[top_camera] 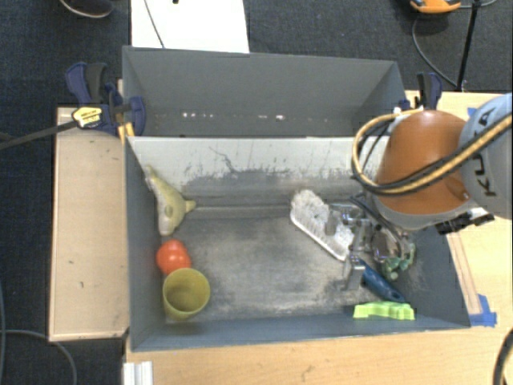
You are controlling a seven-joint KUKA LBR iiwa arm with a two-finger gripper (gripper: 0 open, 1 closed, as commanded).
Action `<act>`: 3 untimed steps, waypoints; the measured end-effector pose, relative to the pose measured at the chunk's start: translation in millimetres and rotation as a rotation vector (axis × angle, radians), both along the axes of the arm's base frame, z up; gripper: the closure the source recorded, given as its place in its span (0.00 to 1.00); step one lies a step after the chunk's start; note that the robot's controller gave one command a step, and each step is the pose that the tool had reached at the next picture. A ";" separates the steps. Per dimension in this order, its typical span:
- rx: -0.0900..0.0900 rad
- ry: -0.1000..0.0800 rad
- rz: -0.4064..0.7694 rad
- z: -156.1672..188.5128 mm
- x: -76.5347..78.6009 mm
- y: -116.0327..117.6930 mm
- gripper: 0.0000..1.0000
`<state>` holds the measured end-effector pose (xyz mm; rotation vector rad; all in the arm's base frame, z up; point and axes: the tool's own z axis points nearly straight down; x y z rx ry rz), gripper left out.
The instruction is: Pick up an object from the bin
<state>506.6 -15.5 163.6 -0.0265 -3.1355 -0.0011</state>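
end effector (358, 257): down in the right part of the bin (256, 95), grip state cannot tell | nearest: white brush (314, 216) just left of it, blue tool (383, 285) just beside it toward the front | green piece (385, 311): front wall | far left: pale funnel (168, 207), orange ball (172, 256), yellow cup (186, 292)

Bare floor (256, 255) between cup (186, 293) and brush (321, 221)
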 end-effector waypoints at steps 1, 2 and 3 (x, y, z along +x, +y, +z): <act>0.000 -0.009 0.001 4.5 1.7 0.0 0.00; 0.000 -0.011 -0.290 -11.4 54.8 -33.9 0.00; -0.002 -0.011 -0.205 -21.0 76.3 -41.6 0.00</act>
